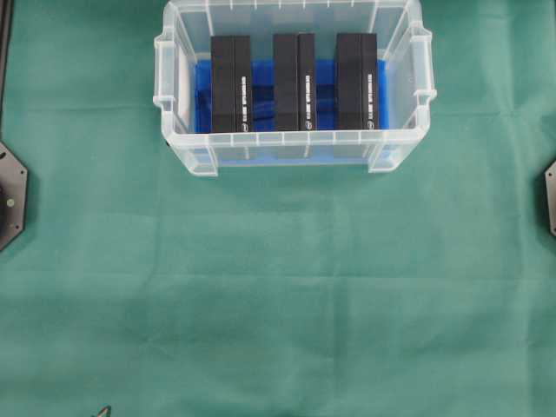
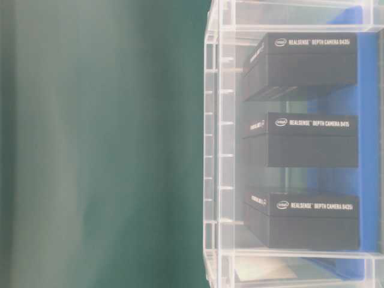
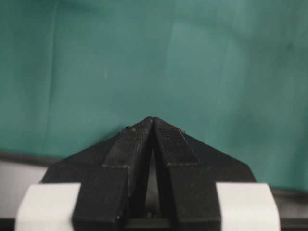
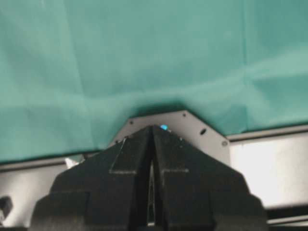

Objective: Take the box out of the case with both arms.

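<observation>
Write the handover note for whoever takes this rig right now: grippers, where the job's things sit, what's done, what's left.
Left gripper: shut, holding nothing, over the green cloth.
Right gripper: shut, holding nothing, over the cloth's edge.
Neither gripper shows in the overhead view.
The case stands at the far middle of the cloth. Three black boxes stand side by side in it on the blue sheet: left box, middle box, right box.
Done: nothing; no box is lifted.
Left: open both grippers, reach into the case, lift one box out with both arms.
</observation>
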`<state>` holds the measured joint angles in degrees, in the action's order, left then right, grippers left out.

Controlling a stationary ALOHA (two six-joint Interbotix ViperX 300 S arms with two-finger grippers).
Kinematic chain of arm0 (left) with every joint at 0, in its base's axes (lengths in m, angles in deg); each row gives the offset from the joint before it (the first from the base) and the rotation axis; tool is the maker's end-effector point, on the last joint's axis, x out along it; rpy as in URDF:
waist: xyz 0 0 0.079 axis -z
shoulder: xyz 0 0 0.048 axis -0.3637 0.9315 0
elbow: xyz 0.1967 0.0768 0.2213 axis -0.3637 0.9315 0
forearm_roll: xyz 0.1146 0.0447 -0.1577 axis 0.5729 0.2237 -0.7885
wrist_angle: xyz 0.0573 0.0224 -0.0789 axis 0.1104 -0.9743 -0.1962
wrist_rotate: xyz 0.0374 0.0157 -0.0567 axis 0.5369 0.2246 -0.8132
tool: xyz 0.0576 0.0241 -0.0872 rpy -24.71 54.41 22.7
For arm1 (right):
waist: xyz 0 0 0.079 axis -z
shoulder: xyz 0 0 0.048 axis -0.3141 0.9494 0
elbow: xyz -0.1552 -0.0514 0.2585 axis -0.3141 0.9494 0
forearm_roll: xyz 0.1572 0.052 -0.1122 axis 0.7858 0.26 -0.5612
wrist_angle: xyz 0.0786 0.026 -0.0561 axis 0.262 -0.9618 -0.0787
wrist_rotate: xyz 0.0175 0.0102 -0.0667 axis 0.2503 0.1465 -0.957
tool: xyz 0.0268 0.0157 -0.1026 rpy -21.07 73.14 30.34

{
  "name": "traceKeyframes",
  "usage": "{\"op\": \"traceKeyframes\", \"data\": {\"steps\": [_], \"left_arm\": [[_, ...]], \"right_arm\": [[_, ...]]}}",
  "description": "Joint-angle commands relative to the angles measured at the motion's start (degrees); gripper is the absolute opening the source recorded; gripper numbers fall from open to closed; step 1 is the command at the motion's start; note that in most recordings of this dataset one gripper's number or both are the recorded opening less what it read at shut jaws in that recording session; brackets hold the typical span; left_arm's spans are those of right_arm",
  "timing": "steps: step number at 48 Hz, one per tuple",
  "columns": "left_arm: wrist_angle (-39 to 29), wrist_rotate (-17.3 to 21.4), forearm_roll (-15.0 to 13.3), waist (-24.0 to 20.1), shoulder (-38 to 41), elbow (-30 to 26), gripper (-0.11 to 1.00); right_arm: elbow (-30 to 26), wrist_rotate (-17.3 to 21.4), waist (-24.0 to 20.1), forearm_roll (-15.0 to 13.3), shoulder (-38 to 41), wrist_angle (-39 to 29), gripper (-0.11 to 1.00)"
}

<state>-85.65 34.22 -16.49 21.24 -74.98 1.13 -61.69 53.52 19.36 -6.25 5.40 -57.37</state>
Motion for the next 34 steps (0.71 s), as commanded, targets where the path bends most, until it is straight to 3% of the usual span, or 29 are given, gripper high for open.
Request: {"op": "traceKeyframes", "data": {"steps": [1, 11, 17, 22, 30, 34], "left_arm": [[-0.7, 0.0, -0.1, 0.1, 0.2, -1.5, 0.0], [-0.7, -0.5, -0.1, 0.1, 0.1, -1.4, 0.0], [-0.7, -6.0, 0.3, 0.0, 0.0, -1.4, 0.0], [-0.7, -15.1, 0.5, -0.3, 0.0, -1.3, 0.0], [-0.8, -36.2, 0.7, -0.4, 0.6, -1.4, 0.0], [-1.0, -49.1, 0.8, -0.5, 0.9, -1.3, 0.0]], "right_arm": [[-1.3, 0.2, 0.1, -0.4, 0.0, 0.1, 0.0], [-1.1, 1.6, 0.1, -1.7, 0.2, 0.2, 0.0], [-1.1, 7.9, 0.1, -2.5, 0.3, 0.0, 0.0], [-1.1, 16.8, 0.1, -3.2, 0.7, -0.6, 0.0], [-1.1, 36.1, 0.1, -5.5, 1.8, -1.7, 0.0], [-1.1, 44.1, 0.1, -5.9, 2.2, -1.9, 0.0]]}}
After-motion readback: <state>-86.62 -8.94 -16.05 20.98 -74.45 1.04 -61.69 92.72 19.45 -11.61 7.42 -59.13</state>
